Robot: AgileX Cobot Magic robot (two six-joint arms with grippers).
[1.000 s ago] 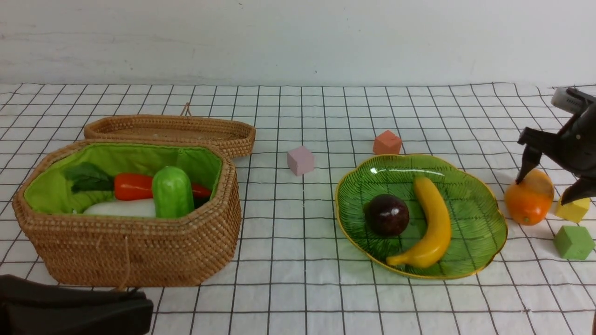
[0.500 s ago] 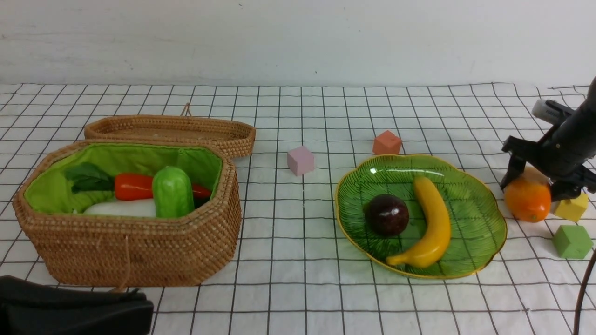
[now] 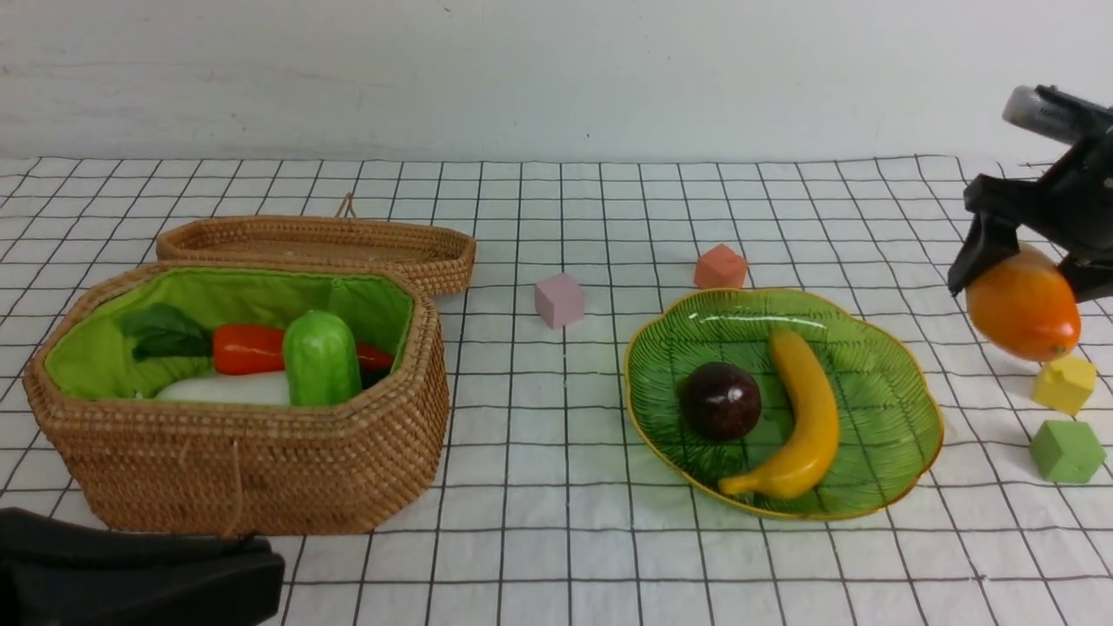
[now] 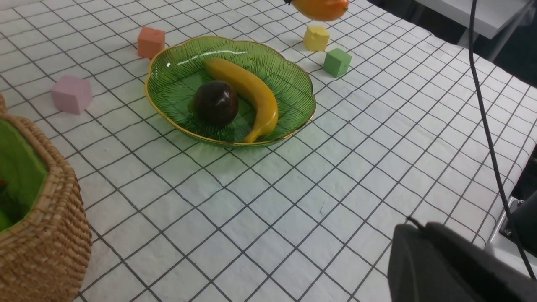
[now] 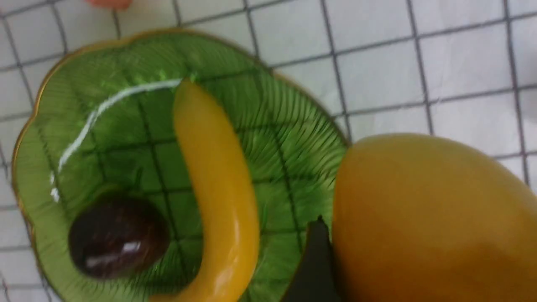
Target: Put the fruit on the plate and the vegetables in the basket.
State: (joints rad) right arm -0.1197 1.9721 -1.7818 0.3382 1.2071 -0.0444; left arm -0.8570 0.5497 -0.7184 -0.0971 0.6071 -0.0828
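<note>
From where I stand, the right gripper [image 3: 1019, 283] is clamped on the mango [image 3: 1024, 302], one finger against each side of it, and the fruit hangs clear of the tabletop [image 3: 600, 556]. The mango's long axis slants down and away from the gripper, its rounded orange end lowest and poking out past the fingertips.

What matters now is where the green glass plate [image 3: 896, 443] lies from that gripper: off to its left, lower down, and a bit nearer the robot. The yellow cube [image 3: 1065, 385] sits beneath and just nearer the robot than the held fruit, with the green cube [image 3: 1068, 451] nearer still.

On the plate, the mangosteen [image 3: 721, 401] is at the side farther from the gripper and the banana [image 3: 793, 417] curves between it and the near side. So the bare glass closest to the gripper, right of the banana, looks like the natural spot. I'd say the move calls for a leftward carry with the mango kept above the wavy rim, then a gentle lowering; come in too low and it could knock the rim, too far and it could roll against the banana.

The left gripper [image 4: 413, 222], its fingers together, is well away from the fruit, on the near side of the wicker basket [image 3: 261, 469], so the right arm is plainly the nearer one. The carrot [image 3: 250, 349], radish [image 3: 228, 389] and green gourd [image 3: 322, 359] are in the basket, leaving only the mango to place.
</note>
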